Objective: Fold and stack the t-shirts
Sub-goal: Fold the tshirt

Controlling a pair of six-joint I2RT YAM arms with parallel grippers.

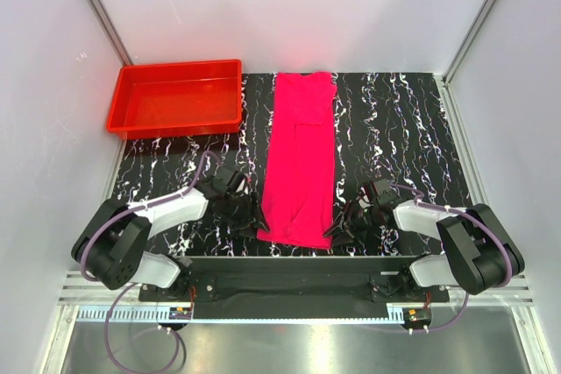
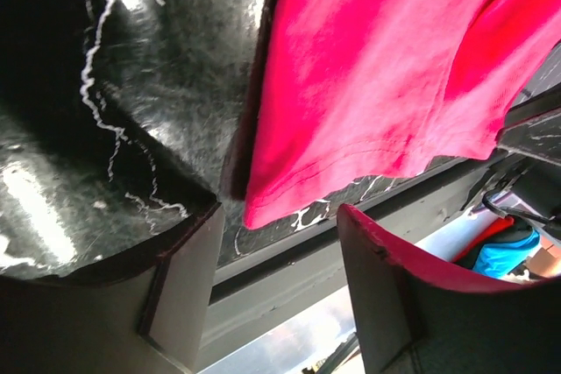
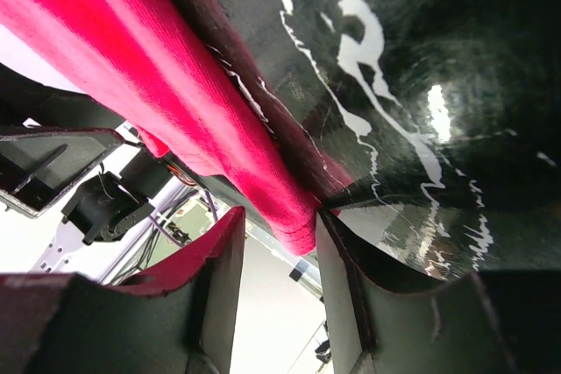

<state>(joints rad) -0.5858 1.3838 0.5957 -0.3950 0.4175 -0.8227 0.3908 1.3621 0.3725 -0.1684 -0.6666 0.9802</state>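
Magenta t-shirt (image 1: 302, 159) hem corner at right claw (image 1: 337, 232)

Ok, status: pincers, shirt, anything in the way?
Left pincer open at near left corner of t-shirt. Right pincer open, astride near right corner. Shirt flat, folded into long strip. Red tray far left, apart.

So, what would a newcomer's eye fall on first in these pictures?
The bright magenta-pink t-shirt, folded into a long narrow strip, lies down the middle of the black marbled table. A red tray sits at the far left corner. The left gripper and right gripper flank the shirt's near corners.
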